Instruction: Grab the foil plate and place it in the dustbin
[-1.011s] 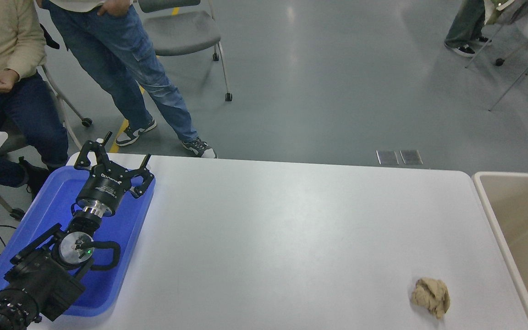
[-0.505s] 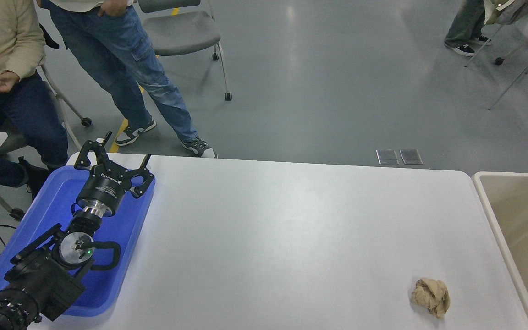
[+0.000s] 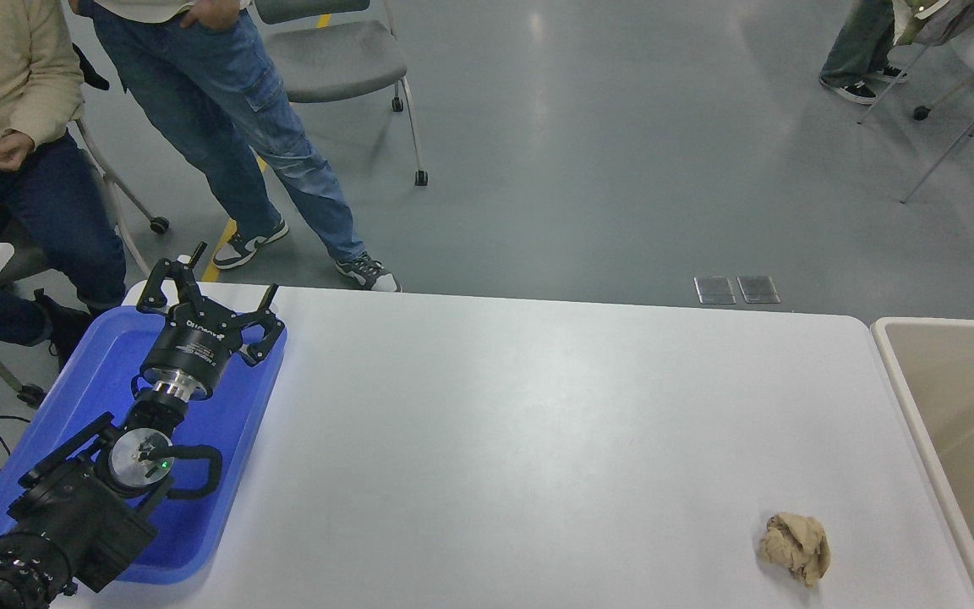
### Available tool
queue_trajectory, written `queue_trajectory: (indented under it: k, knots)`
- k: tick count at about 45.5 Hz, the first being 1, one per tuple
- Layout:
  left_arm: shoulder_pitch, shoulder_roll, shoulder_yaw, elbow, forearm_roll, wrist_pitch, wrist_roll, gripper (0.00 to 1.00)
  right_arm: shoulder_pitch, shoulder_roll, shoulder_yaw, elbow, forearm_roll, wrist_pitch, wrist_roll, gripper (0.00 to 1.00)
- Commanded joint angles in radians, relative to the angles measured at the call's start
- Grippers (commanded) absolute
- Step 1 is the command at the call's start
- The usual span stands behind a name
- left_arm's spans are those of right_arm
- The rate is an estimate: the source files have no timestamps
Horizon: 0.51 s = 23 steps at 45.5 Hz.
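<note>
Left gripper [image 3: 204, 296] parked over the blue tray [image 3: 73, 397] at the table's [image 3: 538, 423] far-left corner, fingers spread apart, holding nothing. Right arm not in view at all, so nothing to say about its hand.

Foil plate: not visible anywhere. Not on the table, not in the tray, and none showing in the part of the bin [image 3: 897, 372] that's in view. The bin sits just off the table's right edge, pale rim beside it, tan inside; only its left portion shows, the rest is cut off by the picture edge, so the plate may be lying in there out of sight. My guess is the drop is done or nearly so, but can't confirm from here.

Only loose item on the table is a crumpled tan wad [image 3: 796, 548] near the near-right corner, close to the bin's rim but not touching it. Not the task item.

Key relation: the bin lies far right of the left gripper, whole table width between them, so the right arm is the nearer one for anything at that side. Plate's long axis can't be told.

People beyond the far-left edge, one seated [image 3: 5, 127], one standing [image 3: 225, 127].
</note>
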Motion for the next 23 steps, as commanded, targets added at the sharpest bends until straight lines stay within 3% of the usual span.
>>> queue_trajectory:
  k: [1,23]
  knots:
    - [0.0,0.0,0.0,0.0,0.0,0.0,0.0,1.0,0.136,-0.14,-0.01,0.308,-0.008,-0.006,0.0,0.99]
    - [0.0,0.0,0.0,0.0,0.0,0.0,0.0,1.0,0.409,-0.278,-0.213,0.633,-0.006,0.035,0.0,1.0]
